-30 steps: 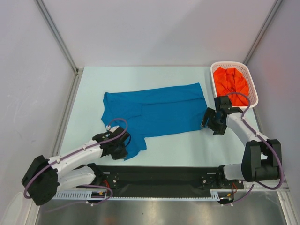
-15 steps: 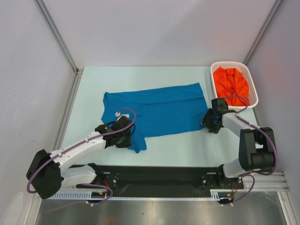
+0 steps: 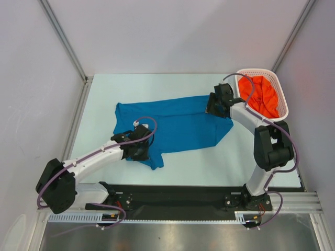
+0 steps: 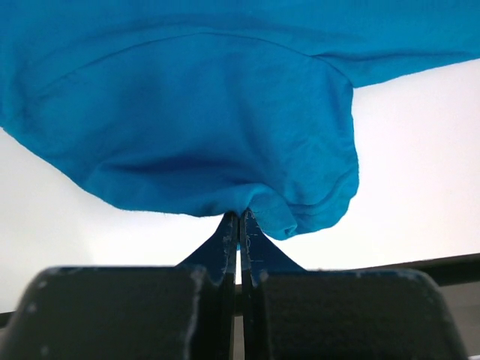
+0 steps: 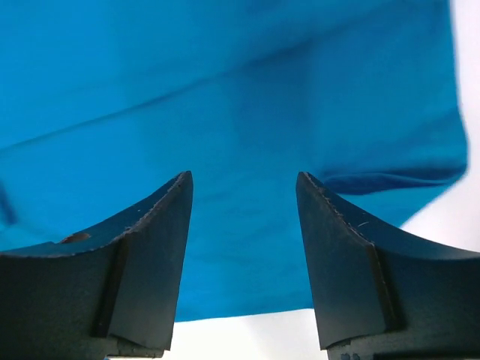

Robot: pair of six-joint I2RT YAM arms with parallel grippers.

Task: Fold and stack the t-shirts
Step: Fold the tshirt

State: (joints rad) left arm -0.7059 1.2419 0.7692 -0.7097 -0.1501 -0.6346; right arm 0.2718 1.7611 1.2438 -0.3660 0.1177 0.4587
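The left gripper [image 4: 238, 219] clamps a near edge of the soft medium-blue cloth t-shirt [image 3: 178, 123] spread on the pale table [image 3: 104, 94]. The right gripper [image 5: 244, 195] hangs unclenched above its right end. The bright orange-red t-shirt [image 3: 259, 94] fills the white plastic lattice basket [image 3: 283, 102].

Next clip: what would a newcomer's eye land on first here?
A blue t-shirt lies spread across the middle of the table. The left gripper is shut on its near-left edge, and the right gripper is open above its far right corner. An orange-red t-shirt sits crumpled in a white basket at the table's far right corner.
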